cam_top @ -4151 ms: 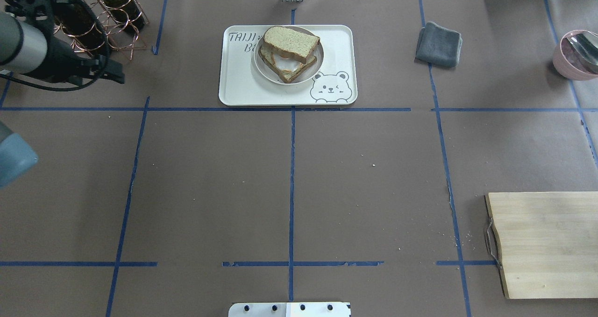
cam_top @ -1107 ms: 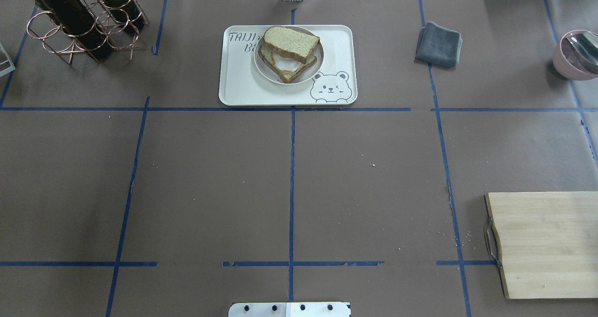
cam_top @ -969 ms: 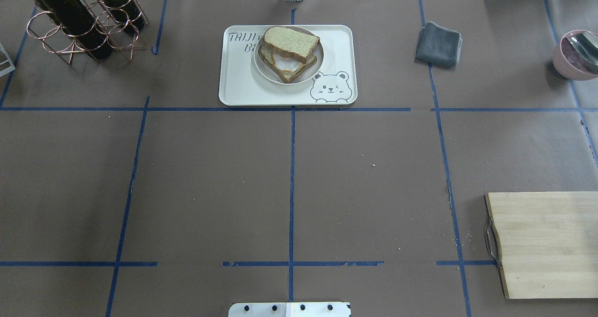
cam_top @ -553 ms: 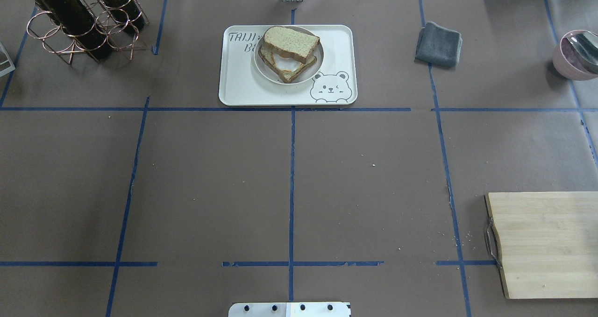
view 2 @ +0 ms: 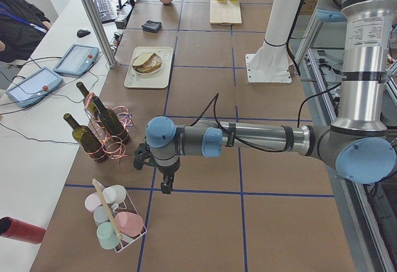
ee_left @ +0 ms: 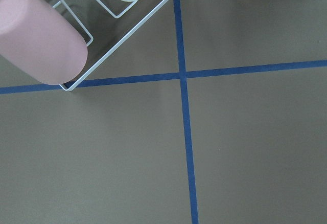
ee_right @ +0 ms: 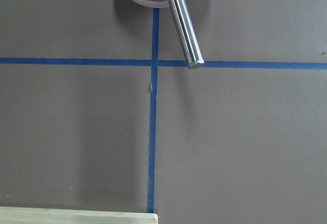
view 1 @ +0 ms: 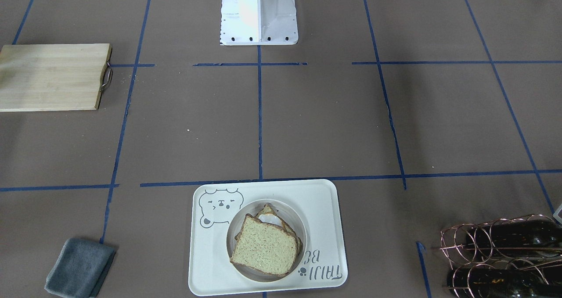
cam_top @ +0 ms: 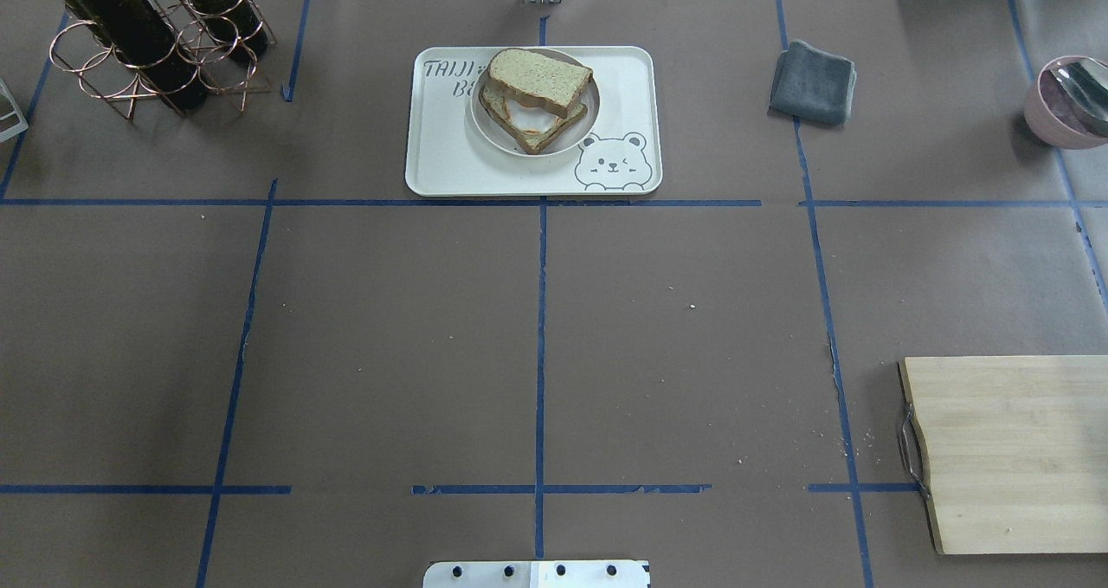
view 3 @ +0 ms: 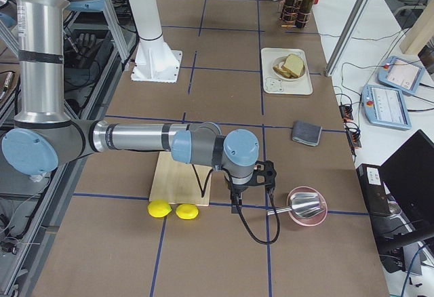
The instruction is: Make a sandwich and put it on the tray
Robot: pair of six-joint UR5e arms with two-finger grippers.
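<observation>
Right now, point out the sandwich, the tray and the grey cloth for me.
sandwich [cam_top: 538,77], overhead view, middle of the top bread slice.
tray [cam_top: 446,151], overhead view, bare floor in its lower-left part.
grey cloth [cam_top: 812,82], overhead view, centre of the folded cloth.

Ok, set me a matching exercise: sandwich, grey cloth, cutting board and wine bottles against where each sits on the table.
Places as seen from the robot.
1 sandwich
2 grey cloth
3 cutting board
4 wine bottles

A far left corner
B near right edge
C on the dish on the tray
D right of the tray

Pairs: 1-C, 2-D, 3-B, 4-A
</observation>
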